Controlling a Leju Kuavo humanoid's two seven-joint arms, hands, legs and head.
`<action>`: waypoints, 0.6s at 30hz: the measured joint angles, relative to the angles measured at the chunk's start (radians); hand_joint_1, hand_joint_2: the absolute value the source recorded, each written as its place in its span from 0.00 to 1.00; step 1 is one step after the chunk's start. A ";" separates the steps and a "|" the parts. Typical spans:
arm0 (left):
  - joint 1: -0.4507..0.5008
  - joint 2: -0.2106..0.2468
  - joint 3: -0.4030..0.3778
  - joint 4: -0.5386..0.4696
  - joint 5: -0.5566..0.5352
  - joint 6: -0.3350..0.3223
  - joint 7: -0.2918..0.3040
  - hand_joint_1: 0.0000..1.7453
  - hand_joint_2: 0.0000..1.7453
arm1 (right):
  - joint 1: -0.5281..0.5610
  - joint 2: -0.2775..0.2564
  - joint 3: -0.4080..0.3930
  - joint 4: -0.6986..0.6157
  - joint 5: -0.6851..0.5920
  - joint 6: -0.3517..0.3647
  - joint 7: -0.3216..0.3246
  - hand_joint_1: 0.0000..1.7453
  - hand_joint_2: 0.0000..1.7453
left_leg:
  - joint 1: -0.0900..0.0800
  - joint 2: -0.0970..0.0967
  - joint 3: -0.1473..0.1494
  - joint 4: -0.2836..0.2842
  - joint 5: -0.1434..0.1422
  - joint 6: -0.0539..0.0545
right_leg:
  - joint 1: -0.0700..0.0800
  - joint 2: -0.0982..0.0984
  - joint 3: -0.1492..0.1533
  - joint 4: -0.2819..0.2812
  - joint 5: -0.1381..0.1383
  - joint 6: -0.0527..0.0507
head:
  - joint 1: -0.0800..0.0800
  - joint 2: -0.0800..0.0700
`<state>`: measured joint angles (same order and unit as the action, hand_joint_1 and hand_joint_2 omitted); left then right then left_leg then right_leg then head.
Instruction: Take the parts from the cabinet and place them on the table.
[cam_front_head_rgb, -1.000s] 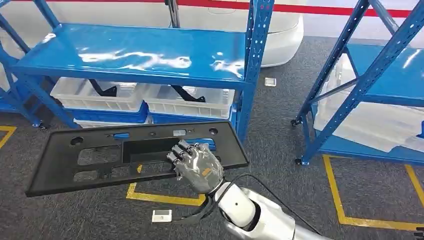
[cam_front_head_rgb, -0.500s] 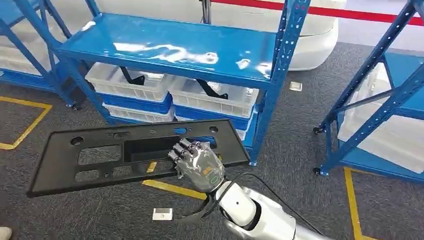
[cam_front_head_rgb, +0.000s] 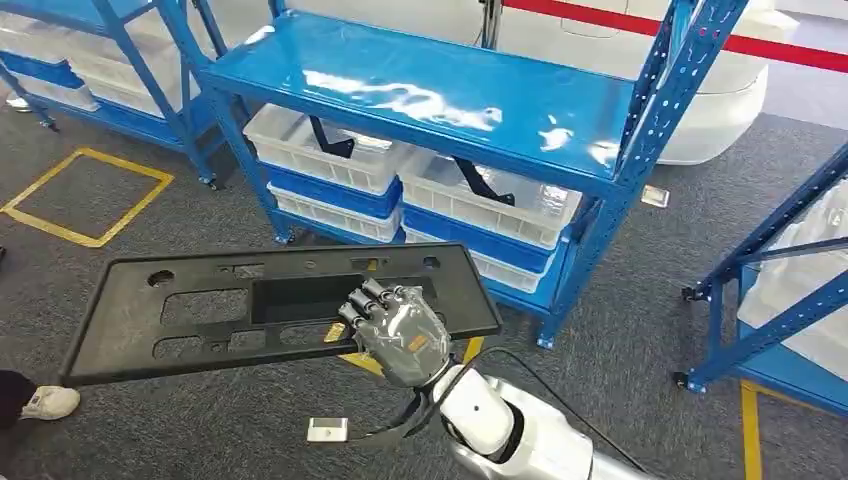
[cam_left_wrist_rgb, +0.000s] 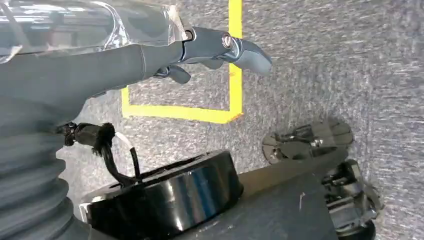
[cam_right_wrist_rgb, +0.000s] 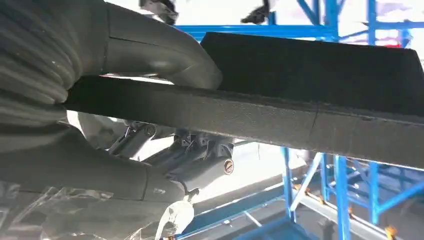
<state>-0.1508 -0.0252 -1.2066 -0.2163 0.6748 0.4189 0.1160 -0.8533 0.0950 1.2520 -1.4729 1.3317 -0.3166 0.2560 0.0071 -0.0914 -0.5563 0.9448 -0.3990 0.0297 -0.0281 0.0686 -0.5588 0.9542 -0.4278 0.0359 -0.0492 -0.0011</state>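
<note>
One long black plastic panel, pierced by rectangular cut-outs and round holes, lies nearly level in front of me, carried above the grey carpet. My right hand grips it along the near edge, toward the panel's right end: fingers curl over the top face, and in the right wrist view the thumb presses one face of the panel while the darker fingers close on the other. The silver right arm rises from the lower edge of the head view.

My left hand hangs over the carpet; its fingers extend loosely and hold nothing.

Beyond the panel stands a blue steel shelving rack with a glossy bare upper shelf. On its lower level sit white plastic bins stacked on blue ones, with dark parts resting in them. A second blue rack stands to the right. Yellow tape lines mark the floor, a small white tag lies near my arm, and a person's white shoe shows at the left edge.
</note>
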 joint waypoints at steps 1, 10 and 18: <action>0.000 0.000 0.000 0.000 -0.001 0.000 0.000 0.00 1.00 | 0.001 -0.001 -0.001 -0.001 0.002 0.000 0.001 1.00 1.00 | 0.005 -0.008 -0.008 -0.001 0.004 -0.008 | 0.006 -0.007 -0.007 0.007 0.000 -0.001 | 0.000 0.000; -0.013 0.001 0.000 0.000 -0.008 0.002 -0.001 0.00 1.00 | 0.003 -0.005 -0.003 -0.010 0.012 0.004 0.005 1.00 1.00 | 0.006 0.076 -0.142 0.311 -0.125 -0.038 | 0.012 -0.107 -0.003 0.000 0.003 -0.028 | -0.001 0.000; 0.000 0.001 -0.002 0.000 -0.010 0.001 0.003 0.00 1.00 | 0.001 -0.005 -0.003 -0.018 0.015 0.006 0.005 1.00 1.00 | -0.001 0.124 0.004 0.035 -0.006 -0.019 | 0.016 -0.131 0.000 0.000 0.002 -0.026 | -0.002 0.000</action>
<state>-0.1506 -0.0244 -1.2085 -0.2163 0.6653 0.4200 0.1186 -0.8519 0.0900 1.2486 -1.4912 1.3470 -0.3109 0.2613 0.0064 0.0326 -0.5523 0.9803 -0.4055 0.0107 -0.0119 -0.0619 -0.5584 0.9540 -0.4257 0.0095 -0.0507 -0.0011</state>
